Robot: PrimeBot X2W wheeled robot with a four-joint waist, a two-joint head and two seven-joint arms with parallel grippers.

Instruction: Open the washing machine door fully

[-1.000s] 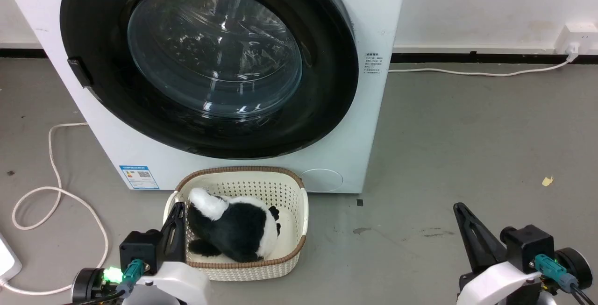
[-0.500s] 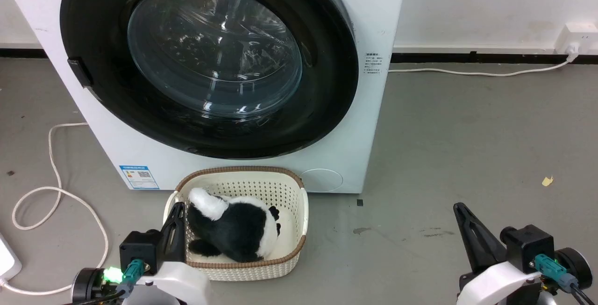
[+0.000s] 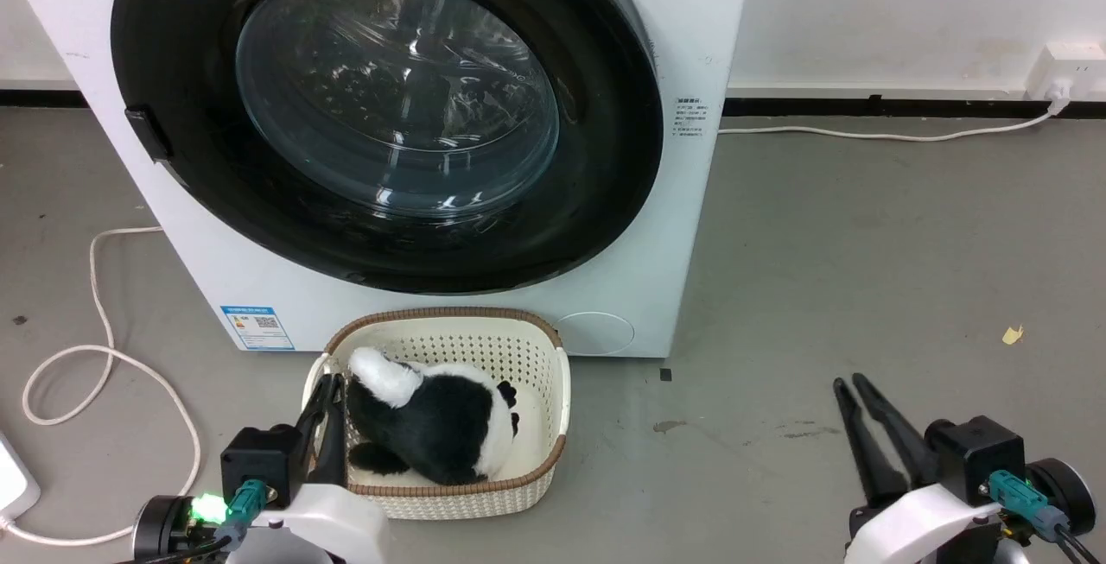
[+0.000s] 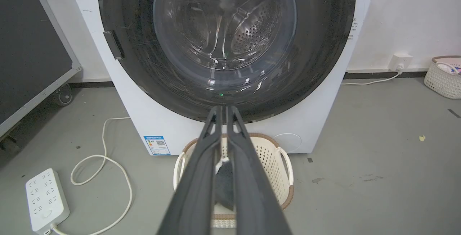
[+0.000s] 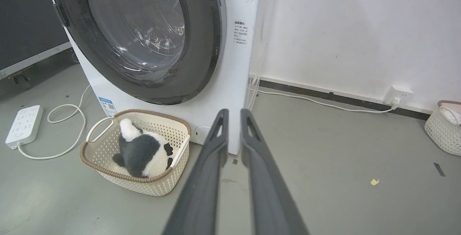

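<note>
- Two end effectors have changed over the last second; everything else you see has stayed put.
- Far left, the white cable [image 3: 104, 348] loops on the floor beside the washing machine [image 3: 674, 227], as before.
- Your left end effector [image 3: 327, 383] hangs low over the near left rim of the basket [image 3: 557, 391]. Its fingers, pressed together a second ago, now show a thin sliver of gap, and it holds nothing.
- The washing machine door [image 3: 389, 115] is closed flat against the machine's front, with its small black handle [image 3: 147, 134] on the left edge. Neither end effector touches it.
- The basket sits on the floor just in front of the machine, below the door, with a black-and-white plush toy [image 3: 432, 426] lying in it.
- Your right end effector [image 3: 847, 381] hovers over bare floor, well to the right of the basket. Its fingers were closed half a second ago; now they stand narrowly apart and empty.
</note>
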